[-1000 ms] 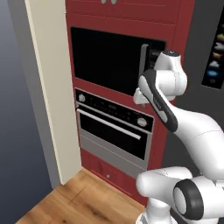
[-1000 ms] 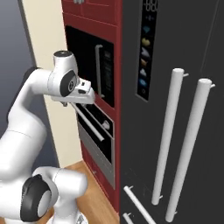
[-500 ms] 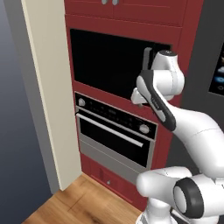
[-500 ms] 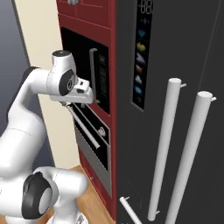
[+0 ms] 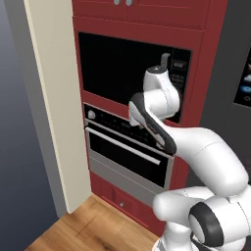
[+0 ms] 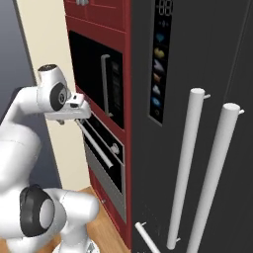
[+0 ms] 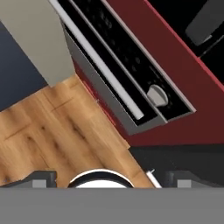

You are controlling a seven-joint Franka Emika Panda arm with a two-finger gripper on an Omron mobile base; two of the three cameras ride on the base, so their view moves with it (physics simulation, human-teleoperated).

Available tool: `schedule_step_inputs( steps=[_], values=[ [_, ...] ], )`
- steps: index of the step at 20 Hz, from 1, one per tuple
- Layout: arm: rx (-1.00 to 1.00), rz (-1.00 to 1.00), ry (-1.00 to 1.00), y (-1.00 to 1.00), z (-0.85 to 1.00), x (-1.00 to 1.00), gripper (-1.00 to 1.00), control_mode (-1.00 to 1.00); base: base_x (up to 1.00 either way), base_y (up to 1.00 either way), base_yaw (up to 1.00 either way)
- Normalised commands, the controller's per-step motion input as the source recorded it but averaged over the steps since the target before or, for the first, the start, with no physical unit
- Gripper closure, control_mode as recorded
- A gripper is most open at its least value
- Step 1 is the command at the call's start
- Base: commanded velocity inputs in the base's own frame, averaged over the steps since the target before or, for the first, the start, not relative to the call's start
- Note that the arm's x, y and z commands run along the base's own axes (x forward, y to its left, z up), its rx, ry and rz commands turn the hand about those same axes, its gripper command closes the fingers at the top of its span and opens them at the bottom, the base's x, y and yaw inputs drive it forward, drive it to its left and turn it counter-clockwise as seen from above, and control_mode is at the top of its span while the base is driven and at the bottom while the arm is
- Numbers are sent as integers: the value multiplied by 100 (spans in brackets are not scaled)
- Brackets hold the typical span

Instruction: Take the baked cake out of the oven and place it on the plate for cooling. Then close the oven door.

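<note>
Position of the base has changed: over the last second both base views have shifted as a whole, and the oven [image 5: 128, 142] now stands larger and nearer. This is a move of the cameras, not of the kitchen fittings. I judge that the robot has driven up to its work and that the reach for the oven door has begun.

From the left, in the left base view: a pale wall panel [image 5: 54, 98], then the red cabinet front. It carries the black microwave [image 5: 122, 68] above and the oven below, with wooden floor [image 5: 83, 228] at its foot. The oven door [image 5: 128, 159] is shut and upright, and its long silver handle [image 5: 122, 145] lies across the top edge of the glass. The cake, by judgement, is behind that door, which must come down first. To the right stands the dark fridge [image 6: 197, 74].

The hand [image 6: 80, 110] hangs in front of the cabinet at about the height of the oven's control strip, apart from the door and apart from the handle. In the hand view it looks down along the oven front. The handle crosses the frame on a slant, one round knob [image 7: 156, 95] sits beside it, and the floor shows below. The two dark fingertips [image 7: 43, 178] stand wide apart at the bottom corners of that view, with nothing between them. The hand is fully spread, holds nothing and touches nothing.

Next requirement, as I judge it: bring the hand down and forward until the fingers straddle the handle.
</note>
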Motion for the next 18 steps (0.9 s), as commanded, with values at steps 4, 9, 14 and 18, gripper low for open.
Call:
schedule_step_inputs(
  steps=[4,9,14,18],
  values=[
    [-33,-8,0,71,-62,12,-100,-100,0,0,0],
    [-30,-8,0,23,-67,31,-100,-100,0,0,0],
    [-23,0,0,0,-59,34,-100,-100,0,0,0],
    [-21,0,0,-6,-52,28,-100,-100,0,0,0]
  ],
)
